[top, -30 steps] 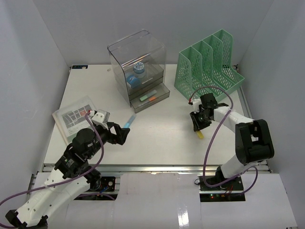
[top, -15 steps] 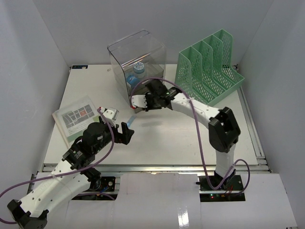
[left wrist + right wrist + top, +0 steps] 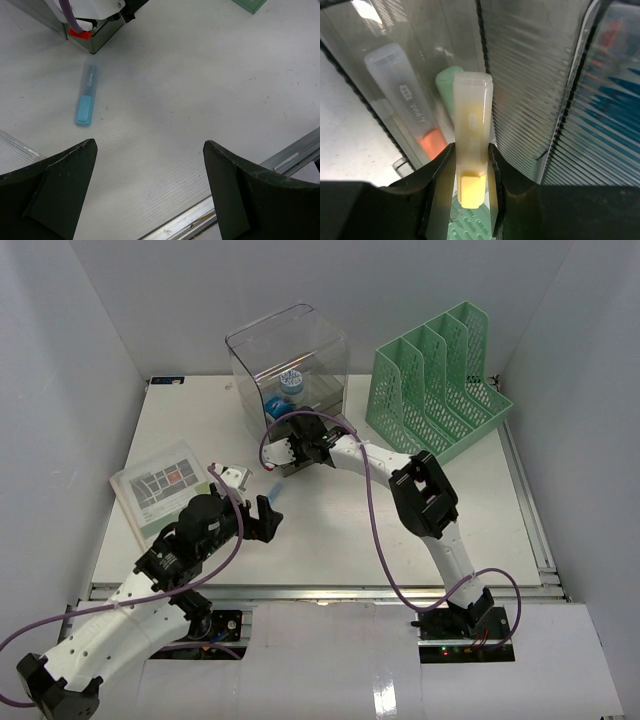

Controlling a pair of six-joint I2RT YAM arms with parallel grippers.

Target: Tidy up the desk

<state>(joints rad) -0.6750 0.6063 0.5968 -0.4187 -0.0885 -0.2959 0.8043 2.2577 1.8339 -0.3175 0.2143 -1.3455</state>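
Desk [image 3: 350, 530] is what is being tidied: a broad, rigid white top with a metal rail along its near edge, lying under both arms and bearing everything else. I judge it far too heavy and fixed to be grasped, so the handling falls to the small things on it. The right tool [image 3: 298, 453] is closed partway on a yellow highlighter [image 3: 472, 125]. Its fingers [image 3: 437, 180] pinch the barrel across its width just above the yellow end, and the clear cap points into the open lower drawer of the smoky clear drawer box [image 3: 290, 360]. An orange highlighter [image 3: 427, 140] and a green highlighter [image 3: 447, 80] already lie in that drawer, just beside the held pen. Such a pen looks light, stiff and smooth-sided, so it may slip or swivel in a pinch; a hold across the barrel near its middle seems soundest. The left tool [image 3: 262, 518] hangs well above the desk, spread to its widest with nothing in it. A blue highlighter [image 3: 87, 95] lies flat on the bare top a little ahead of it, near the box's front corner. That one probably wants taking across its narrow barrel at mid-length, a finger coming down on either side. Farther out are a green mesh file rack [image 3: 440, 380] at the back right and a printed booklet [image 3: 160, 485] at the left.
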